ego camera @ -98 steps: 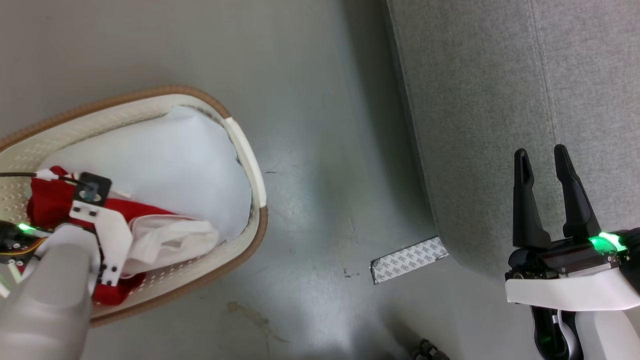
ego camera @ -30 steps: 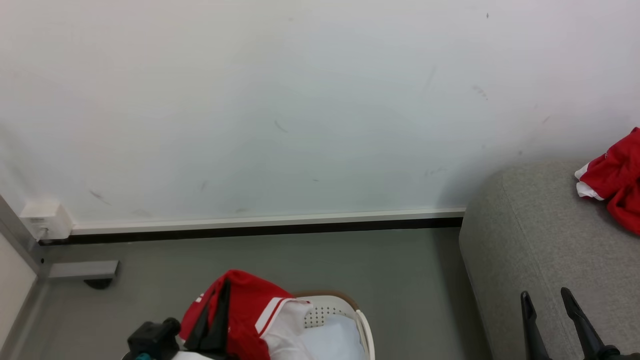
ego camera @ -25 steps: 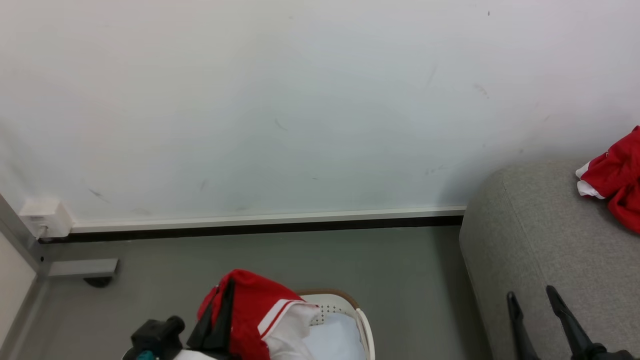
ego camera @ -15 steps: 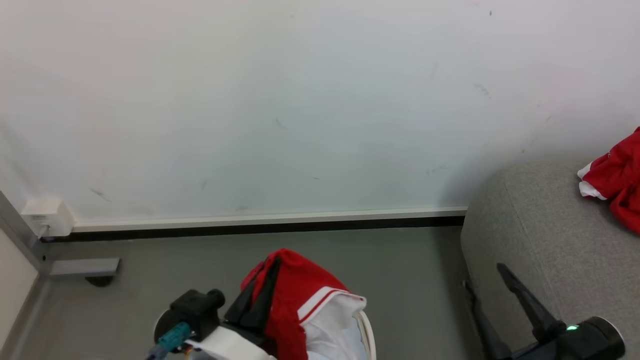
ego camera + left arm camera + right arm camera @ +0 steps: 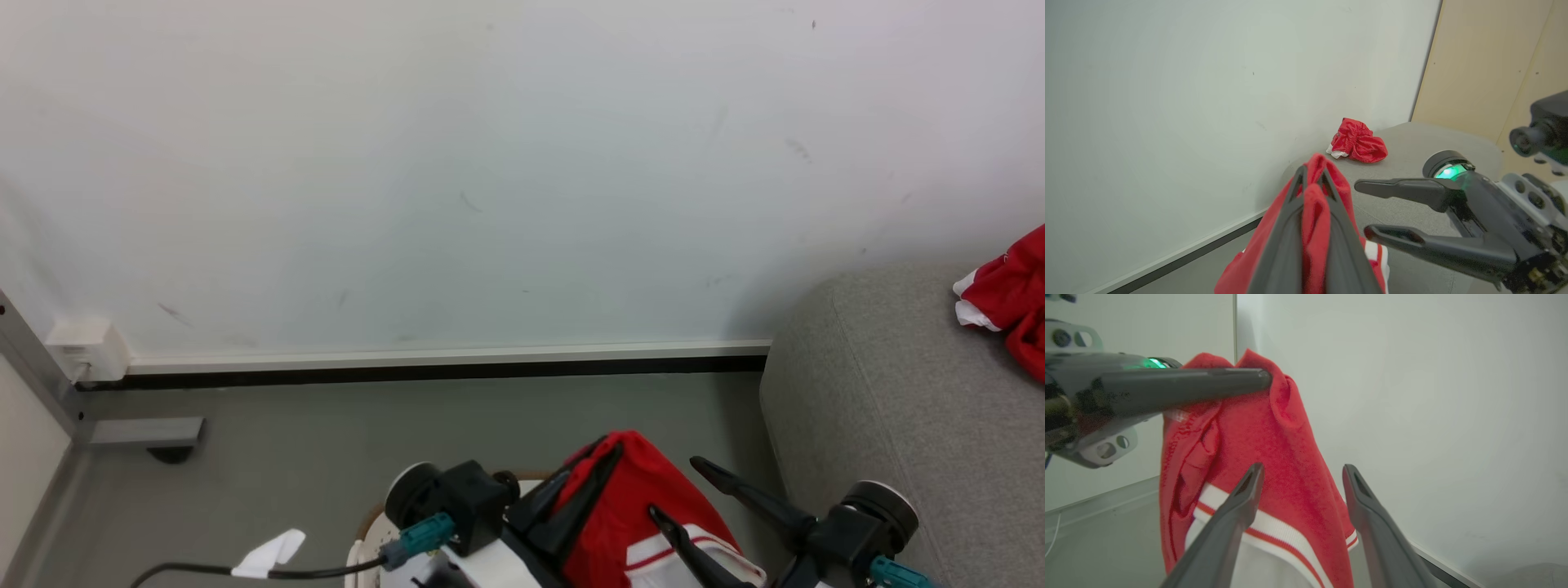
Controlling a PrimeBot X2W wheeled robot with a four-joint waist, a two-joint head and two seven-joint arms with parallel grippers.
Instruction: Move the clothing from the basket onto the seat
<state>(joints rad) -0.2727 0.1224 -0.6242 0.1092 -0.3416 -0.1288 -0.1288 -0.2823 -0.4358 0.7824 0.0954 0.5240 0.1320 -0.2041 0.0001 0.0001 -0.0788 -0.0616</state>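
Head view: one red garment lies on the sofa, far right. My left hand clenches a second garment, raised left of the sofa; right hand spread. Placing it remains.

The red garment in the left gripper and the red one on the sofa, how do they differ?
The held garment hangs in the air from the shut left gripper; the sofa garment lies on the sofa by the wall. The held garment drapes down, showing a white band with a red stripe; the sofa garment is bunched in a heap, a little white at its edge. Both are bright red.
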